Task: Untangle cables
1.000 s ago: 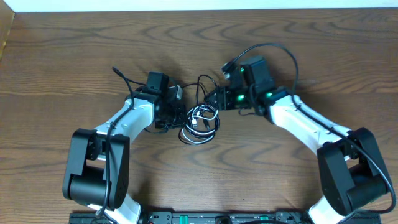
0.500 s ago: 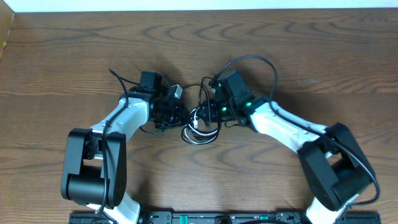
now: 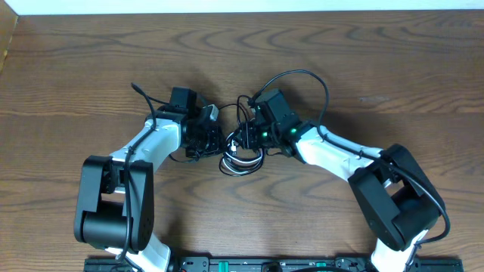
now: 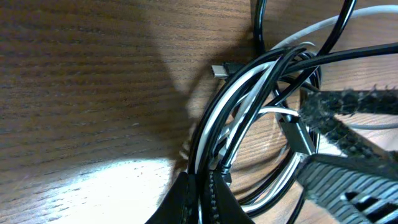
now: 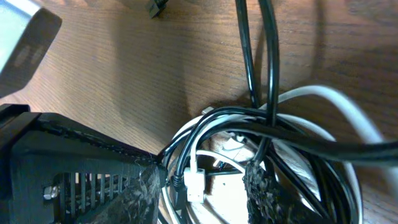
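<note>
While the cables [image 3: 242, 153] lie tangled in the middle of the worktop [image 3: 378, 60], the left jaws stay clenched on strands at their 9 o'clock. The right arm [image 3: 325, 147] has closed in from 2 o'clock, right jaws released astride a loop, likely readying a separating pull.

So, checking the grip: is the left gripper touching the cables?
Touching: the left wrist view shows the left gripper shut on the cables, strands pinched at its tips.
</note>
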`<control>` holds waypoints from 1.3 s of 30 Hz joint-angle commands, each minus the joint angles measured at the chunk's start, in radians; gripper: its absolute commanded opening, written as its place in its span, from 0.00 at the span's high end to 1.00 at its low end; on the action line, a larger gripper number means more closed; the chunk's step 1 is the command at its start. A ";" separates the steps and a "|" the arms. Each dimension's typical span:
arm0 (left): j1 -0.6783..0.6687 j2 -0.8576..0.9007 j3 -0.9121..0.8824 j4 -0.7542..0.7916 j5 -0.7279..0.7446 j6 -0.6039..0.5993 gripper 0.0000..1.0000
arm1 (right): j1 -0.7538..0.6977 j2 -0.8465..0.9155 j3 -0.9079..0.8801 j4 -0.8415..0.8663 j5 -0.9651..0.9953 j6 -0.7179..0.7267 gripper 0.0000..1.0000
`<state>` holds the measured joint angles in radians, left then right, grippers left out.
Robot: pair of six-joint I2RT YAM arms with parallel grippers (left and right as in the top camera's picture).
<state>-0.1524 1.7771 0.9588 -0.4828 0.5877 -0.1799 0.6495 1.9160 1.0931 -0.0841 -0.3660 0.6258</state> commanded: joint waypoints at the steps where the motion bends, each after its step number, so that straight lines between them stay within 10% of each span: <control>1: 0.001 0.017 -0.006 -0.006 -0.024 -0.001 0.92 | 0.032 0.015 0.010 0.006 0.065 0.018 0.60; 12: 0.001 0.017 -0.009 -0.006 -0.023 -0.013 0.93 | 0.080 0.103 0.010 0.108 0.110 0.135 0.62; 24: 0.001 0.017 -0.009 -0.006 -0.058 -0.013 0.93 | 0.050 0.124 0.010 0.096 0.071 0.136 0.99; 39: 0.001 0.017 -0.009 -0.005 -0.031 -0.012 0.93 | -0.143 0.031 0.011 0.254 -0.325 0.069 0.99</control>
<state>-0.1524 1.7779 0.9588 -0.4831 0.5468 -0.1867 0.5385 1.9785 1.0992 0.1646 -0.6029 0.7109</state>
